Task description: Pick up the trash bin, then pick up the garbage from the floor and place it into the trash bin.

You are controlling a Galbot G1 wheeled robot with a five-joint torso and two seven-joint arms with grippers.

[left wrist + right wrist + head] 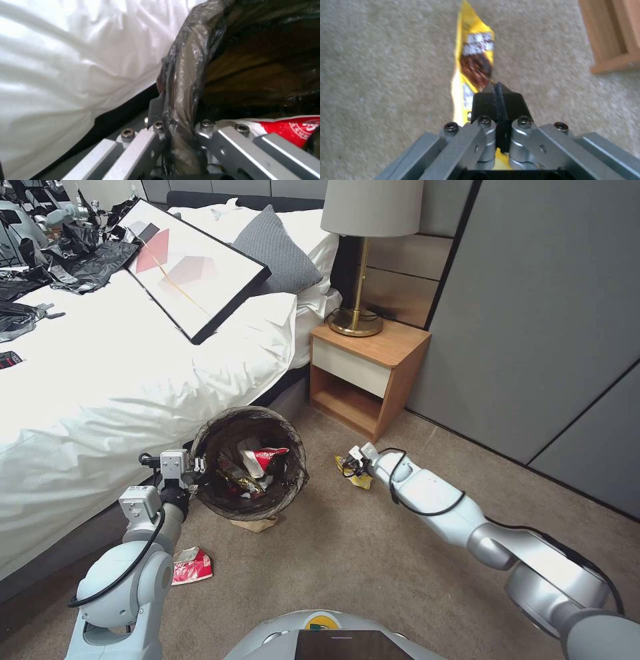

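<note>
My machine's two arms are built of pale blue-white rounded shells joined by brushed silver collars, each trailed by a looping black cable. The left gripper [197, 467] sits on a boxy light-grey block with small printed labels and black fittings. The right gripper [352, 459] ends a tapered white forearm, with thin black wires bunched at its tip. Up close from my wrist cameras, both grippers show angled grey metal bars fixed with dark hex-socket screws on round silver bosses; the right gripper's fingertips [486, 98] are matte black wedges. At the lower edge of my head view, the torso is a pale dome carrying a yellow-and-green round badge and a dark panel.
</note>
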